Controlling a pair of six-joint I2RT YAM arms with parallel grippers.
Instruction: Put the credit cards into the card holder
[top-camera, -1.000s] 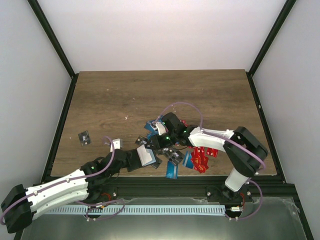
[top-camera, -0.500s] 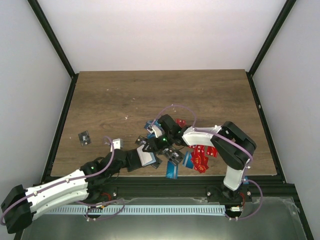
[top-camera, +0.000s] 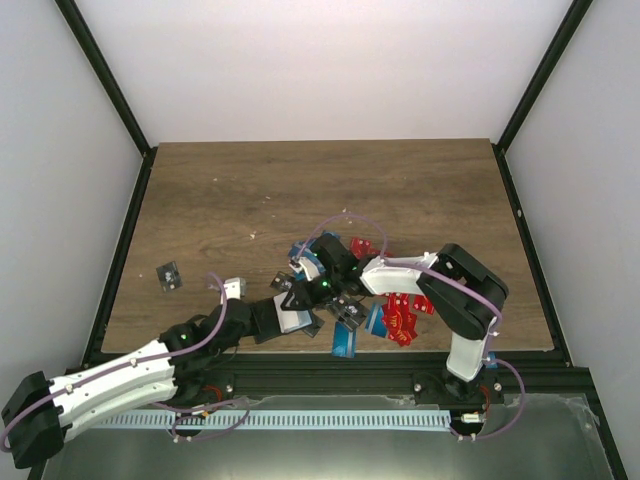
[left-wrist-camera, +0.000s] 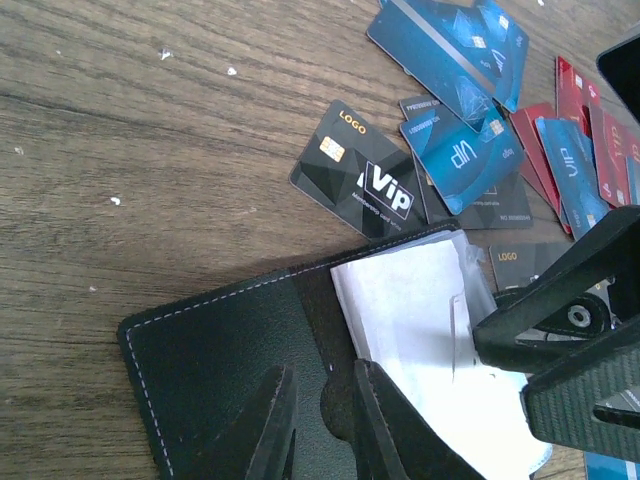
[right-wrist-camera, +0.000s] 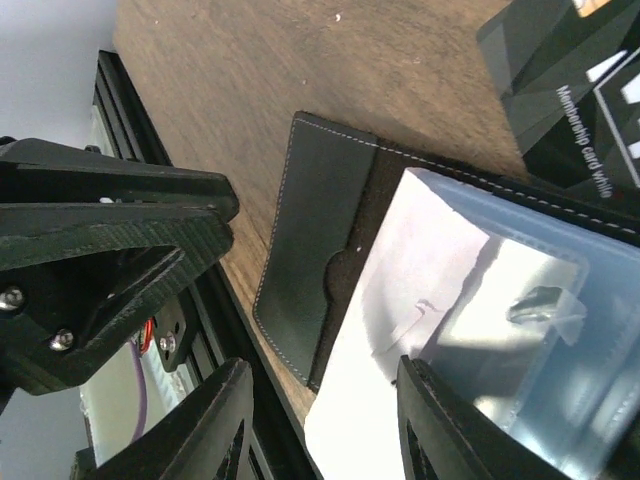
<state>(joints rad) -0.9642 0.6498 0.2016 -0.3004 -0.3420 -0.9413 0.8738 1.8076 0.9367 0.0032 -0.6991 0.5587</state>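
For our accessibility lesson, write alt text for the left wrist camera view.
An open black card holder with clear sleeves lies on a wooden table, the left pincer poised over its flap and the right pincer at the sleeves. Black, blue and red cards lie scattered beyond it.

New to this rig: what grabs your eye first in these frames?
The card holder lies open near the table's front edge, clear sleeves showing, with the left hand and right hand crowded over it. Red, blue and black credit cards litter the wood to its right; one black card sits alone far left.
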